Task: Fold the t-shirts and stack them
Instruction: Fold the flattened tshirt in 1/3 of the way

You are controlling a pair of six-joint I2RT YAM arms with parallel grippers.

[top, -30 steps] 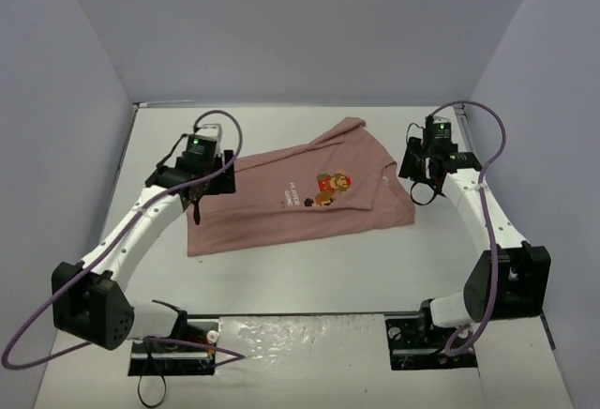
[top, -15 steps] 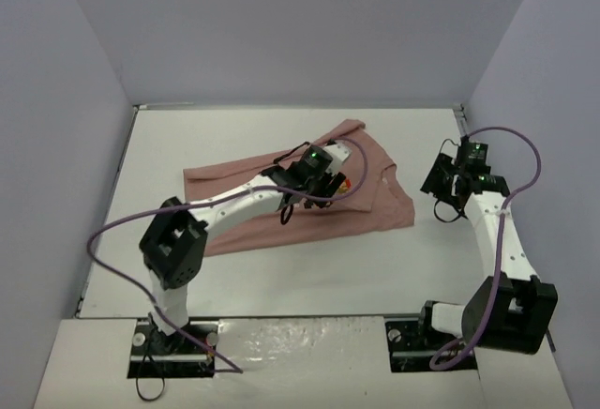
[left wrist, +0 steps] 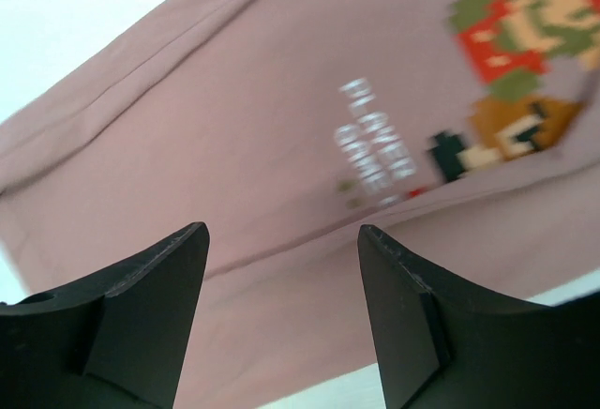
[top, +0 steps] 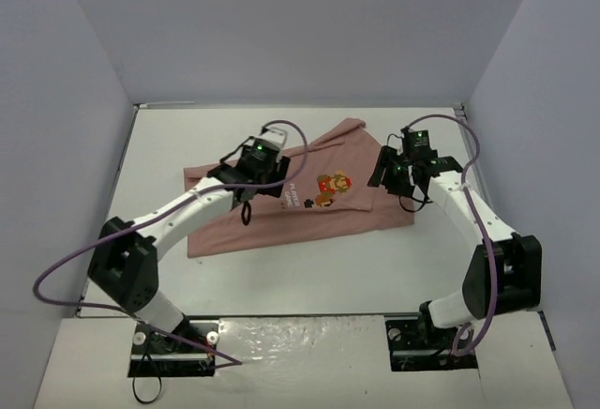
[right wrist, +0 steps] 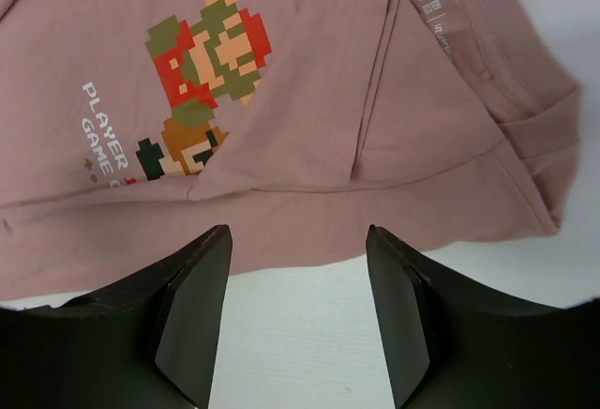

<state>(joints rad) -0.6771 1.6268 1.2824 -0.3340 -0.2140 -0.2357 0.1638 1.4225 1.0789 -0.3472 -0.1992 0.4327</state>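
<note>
The dusty-pink t-shirt [top: 323, 219] lies partly folded on the white table, with its pixel chest graphic [top: 335, 185] and white lettering facing up. My left gripper [top: 242, 187] hovers open over the shirt's left-middle part; the left wrist view shows the cloth [left wrist: 262, 118] between its spread, empty jaws [left wrist: 281, 240]. My right gripper [top: 394, 176] hovers open at the shirt's right edge, near the collar. In the right wrist view its jaws [right wrist: 298, 240] are spread over the shirt's hem [right wrist: 309, 226] and bare table, and the collar label [right wrist: 427, 1] shows at top right.
The white table [top: 300, 273] is enclosed by lilac walls on the left [top: 56, 146], back and right [top: 544, 99]. Both arm bases sit at the near edge [top: 169, 348]. Purple cables loop off each arm [top: 75, 259].
The left arm swung from the shirt's left edge to over the graphic, then back to the left-middle. The right arm pulled out to the right, then returned to the shirt's right edge.
</note>
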